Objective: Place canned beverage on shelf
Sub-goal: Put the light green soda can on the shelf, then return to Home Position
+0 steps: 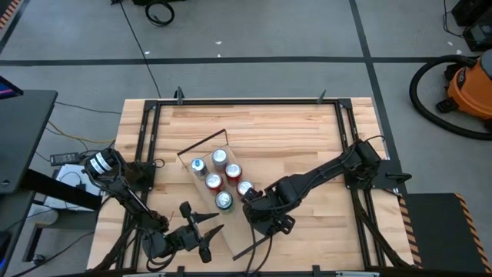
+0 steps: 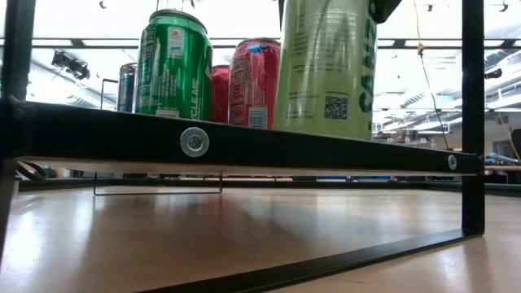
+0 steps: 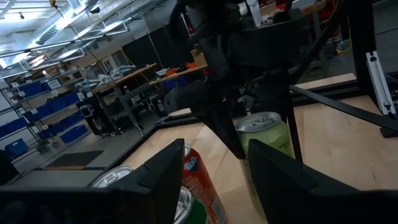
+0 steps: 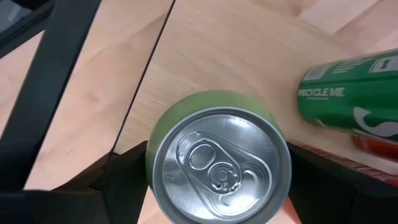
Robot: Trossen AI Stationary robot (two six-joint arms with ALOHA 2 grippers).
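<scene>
The shelf [image 1: 201, 148], a pale plank with black rod ends, lies slantwise on the table. Several cans stand on it, among them a dark green one [image 2: 171, 65] and red ones [image 2: 254, 81]. A taller pale green can [image 2: 326, 65] stands upright at the near end of the row. My right gripper [image 1: 257, 204] comes down on it from above, shut on it. My left gripper [image 1: 204, 235] waits near the table's near edge, level and open, looking along the row of cans [image 3: 193, 168]. My right gripper pinches the pale green can by its upper wall [image 4: 152, 155], just under the top rim, one finger [image 4: 121, 180] on each side. The fingers point steeply down. The can stays upright. The shelf's front edge hides its base, so I cannot tell whether it rests on the plank.
The shelf's black rod end frame [image 2: 472, 122] rises at the plank's near end. A black metal frame [image 1: 231, 101] borders the slatted tabletop. Bare tabletop [image 1: 292, 138] lies on the far right. An orange vacuum [image 1: 469, 85] sits on the floor beyond the table.
</scene>
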